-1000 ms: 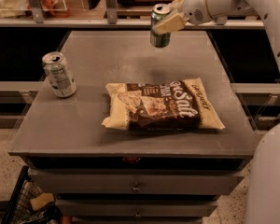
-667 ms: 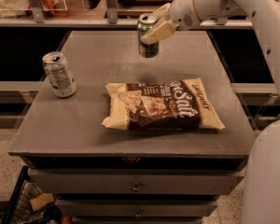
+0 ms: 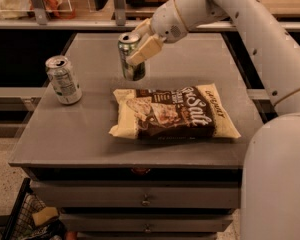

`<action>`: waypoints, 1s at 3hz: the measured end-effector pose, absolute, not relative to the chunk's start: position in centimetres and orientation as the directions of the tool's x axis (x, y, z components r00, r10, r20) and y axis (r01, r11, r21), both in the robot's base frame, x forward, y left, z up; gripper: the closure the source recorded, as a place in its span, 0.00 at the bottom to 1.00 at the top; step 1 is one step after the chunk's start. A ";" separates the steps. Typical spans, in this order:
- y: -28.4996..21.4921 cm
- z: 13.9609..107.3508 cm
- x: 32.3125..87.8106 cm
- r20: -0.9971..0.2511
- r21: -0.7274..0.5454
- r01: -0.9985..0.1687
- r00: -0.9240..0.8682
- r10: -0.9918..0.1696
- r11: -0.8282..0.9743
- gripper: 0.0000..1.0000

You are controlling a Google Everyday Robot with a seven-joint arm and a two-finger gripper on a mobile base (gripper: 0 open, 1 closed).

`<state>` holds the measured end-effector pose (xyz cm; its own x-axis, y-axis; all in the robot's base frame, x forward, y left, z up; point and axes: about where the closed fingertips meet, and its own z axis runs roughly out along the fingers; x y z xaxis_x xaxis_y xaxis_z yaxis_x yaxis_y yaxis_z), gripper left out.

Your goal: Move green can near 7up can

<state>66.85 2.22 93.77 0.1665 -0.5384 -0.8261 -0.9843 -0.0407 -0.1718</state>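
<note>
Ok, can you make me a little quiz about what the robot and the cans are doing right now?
1. True or false: the gripper, up over the table behind the chip bag, is shut on the green can.
2. What lies flat on the table? A) chip bag B) banana C) sponge
3. In the camera view, the 7up can stands on which side of the green can?
Key: 1 true; 2 A; 3 left.
</note>
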 end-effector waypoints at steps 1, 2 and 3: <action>5.2 93.6 65.3 -0.839 -0.146 -0.980 0.194 -0.509 -0.132 1.00; 7.7 93.3 64.6 -0.853 -0.137 -0.971 0.216 -0.475 -0.196 1.00; 9.4 92.8 64.8 -0.863 -0.133 -0.965 0.224 -0.453 -0.225 1.00</action>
<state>64.80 9.37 92.79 0.2241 -0.4529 -0.8629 -0.9653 -0.2252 -0.1325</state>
